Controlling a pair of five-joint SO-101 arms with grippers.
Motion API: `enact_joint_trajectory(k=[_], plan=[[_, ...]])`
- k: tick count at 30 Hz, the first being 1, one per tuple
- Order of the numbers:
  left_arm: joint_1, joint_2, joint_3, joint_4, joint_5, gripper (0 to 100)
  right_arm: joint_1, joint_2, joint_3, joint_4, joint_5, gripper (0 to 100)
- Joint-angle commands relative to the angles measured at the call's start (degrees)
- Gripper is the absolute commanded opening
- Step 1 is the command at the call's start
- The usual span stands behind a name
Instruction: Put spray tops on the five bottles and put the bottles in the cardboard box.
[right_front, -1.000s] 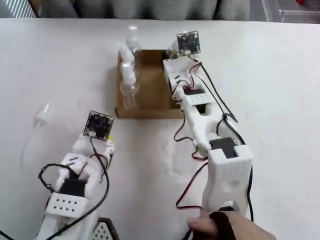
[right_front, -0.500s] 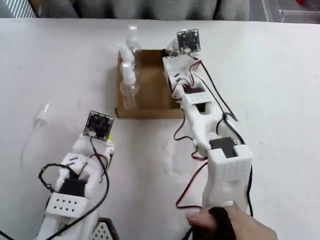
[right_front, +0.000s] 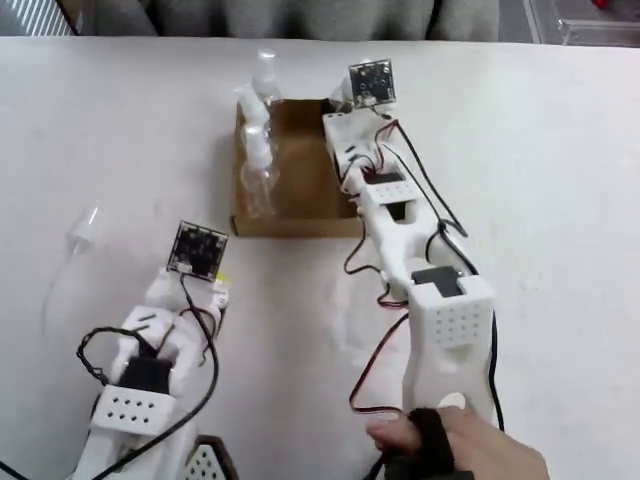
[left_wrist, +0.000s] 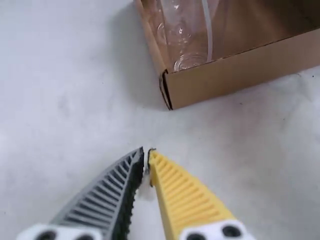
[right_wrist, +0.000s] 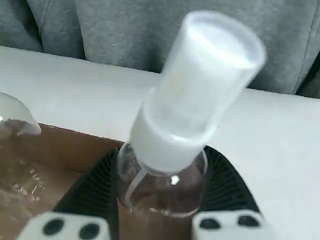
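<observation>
Go slow lowering the bottle (right_wrist: 162, 192), pinched in the right pincer (right_wrist: 161, 180), straight into the box (right_front: 296, 224) at upper middle; steer clear of the bottles (right_front: 256, 165) along its left wall, let go once seated. Stretched way out over the box; resting lower left with the left pincer (left_wrist: 146, 159) pressed together.

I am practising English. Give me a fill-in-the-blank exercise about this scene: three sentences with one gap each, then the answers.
1. The right gripper is shut on a ____ with its spray top on.
2. The left gripper is shut and holds ____.
3. A loose spray top lies on the ____, outside the box.
Missing words: bottle; nothing; table.
</observation>
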Motion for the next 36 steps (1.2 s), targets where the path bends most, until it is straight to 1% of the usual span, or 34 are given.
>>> enact_joint_trajectory(k=[1,21,25,36], plan=[[0.7,-1.1,-0.4,-1.9,-0.4,2,0.1,-0.9,-3.0,4.3,6.0,1.7],[0.7,-1.1,-0.4,-1.9,-0.4,2,0.1,-0.4,-2.5,6.5,6.1,1.7],[0.7,-1.1,-0.4,-1.9,-0.4,2,0.1,-0.9,-3.0,10.9,1.8,1.7],[0.7,-1.1,-0.4,-1.9,-0.4,2,0.1,-0.7,-3.0,11.3,3.0,1.9]])
